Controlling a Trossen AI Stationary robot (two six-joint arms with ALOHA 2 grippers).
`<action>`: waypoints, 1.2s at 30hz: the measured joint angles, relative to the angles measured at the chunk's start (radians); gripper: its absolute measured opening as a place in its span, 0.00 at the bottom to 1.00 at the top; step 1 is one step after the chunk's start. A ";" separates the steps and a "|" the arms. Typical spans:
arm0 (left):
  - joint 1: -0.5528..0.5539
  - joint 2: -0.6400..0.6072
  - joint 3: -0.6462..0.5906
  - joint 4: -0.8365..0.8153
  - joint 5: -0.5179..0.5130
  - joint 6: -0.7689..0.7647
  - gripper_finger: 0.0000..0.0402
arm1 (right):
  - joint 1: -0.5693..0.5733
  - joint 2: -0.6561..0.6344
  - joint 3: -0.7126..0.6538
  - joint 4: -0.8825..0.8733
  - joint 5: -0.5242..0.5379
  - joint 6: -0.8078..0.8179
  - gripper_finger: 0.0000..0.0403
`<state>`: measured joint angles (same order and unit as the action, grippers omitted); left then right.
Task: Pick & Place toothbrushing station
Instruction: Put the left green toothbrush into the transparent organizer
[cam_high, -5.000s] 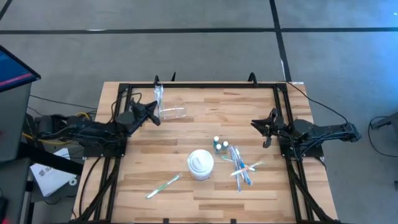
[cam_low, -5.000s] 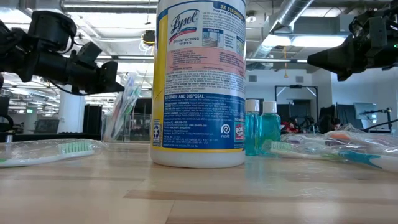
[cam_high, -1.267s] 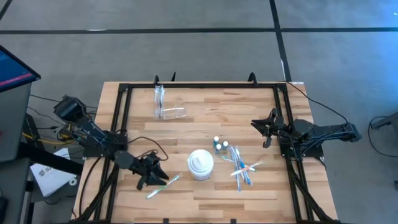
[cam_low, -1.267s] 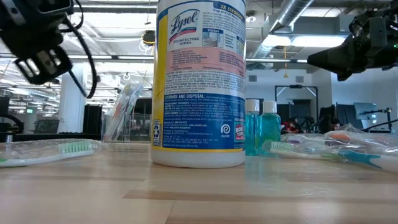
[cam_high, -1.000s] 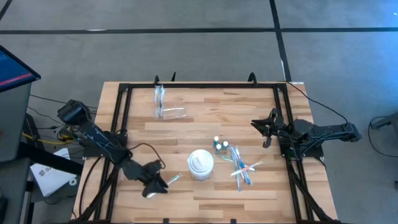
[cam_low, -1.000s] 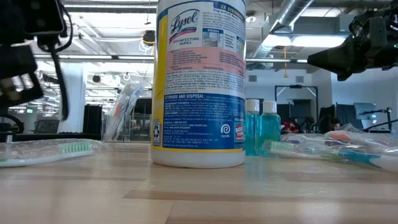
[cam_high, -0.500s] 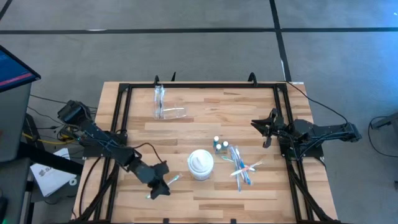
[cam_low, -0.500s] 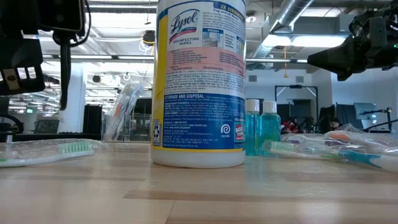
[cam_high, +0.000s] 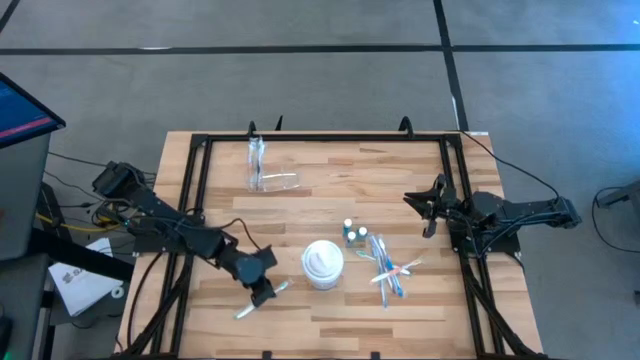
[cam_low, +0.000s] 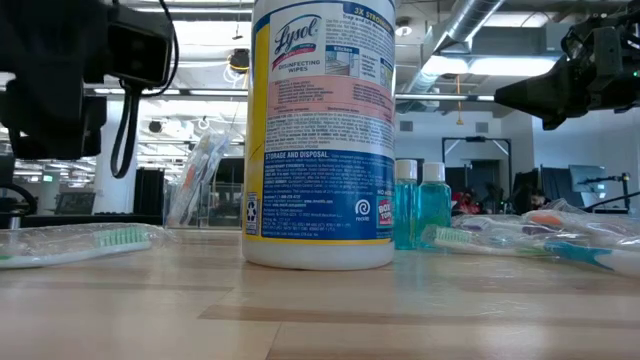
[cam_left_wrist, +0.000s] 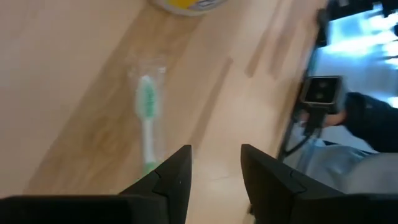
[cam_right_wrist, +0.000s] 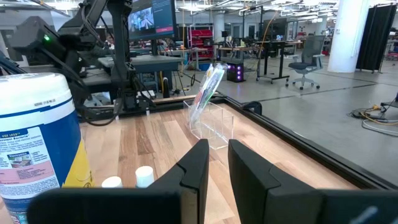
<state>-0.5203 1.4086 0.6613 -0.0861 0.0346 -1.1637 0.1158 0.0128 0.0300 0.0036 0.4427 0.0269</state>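
— my left end effector (cam_high: 262, 294) is low over the front-left part of the bench (cam_high: 300, 205), right at the green toothbrush (cam_high: 262, 298). the fingers (cam_left_wrist: 169, 180) stand apart with a gap between them, and nothing is between them; the wrapped toothbrush lies on the wood just beside one finger, green bristles pointing toward the wipes tub (cam_high: 323, 264).

— and your right end effector?

— my right end effector (cam_high: 430, 207) hangs over the bench's right part, waiting. its fingers (cam_right_wrist: 198, 167) are nearly together with only a narrow slit, holding nothing.

— where are the rest of the toothbrushing things?

— two clear cups (cam_high: 268, 170) sit at the back left, one upright with brushes in it, one on its side. three small white-capped bottles (cam_high: 352, 233) stand just right of the tub, and a loose pile of toothbrushes (cam_high: 388, 268) lies beside them, toward the right arm.
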 joint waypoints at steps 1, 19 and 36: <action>0.000 0.000 0.000 -0.018 0.000 0.000 0.33 | 0.000 0.000 0.000 0.000 0.000 0.000 0.13; 0.011 0.117 0.000 -0.031 0.008 0.006 0.33 | 0.000 0.000 0.000 0.000 0.000 0.000 0.13; 0.009 0.170 0.000 -0.008 -0.006 0.033 0.33 | 0.000 0.000 0.000 0.000 0.000 0.000 0.13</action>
<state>-0.5117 1.5785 0.6609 -0.0943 0.0290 -1.1309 0.1158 0.0126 0.0302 0.0036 0.4427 0.0269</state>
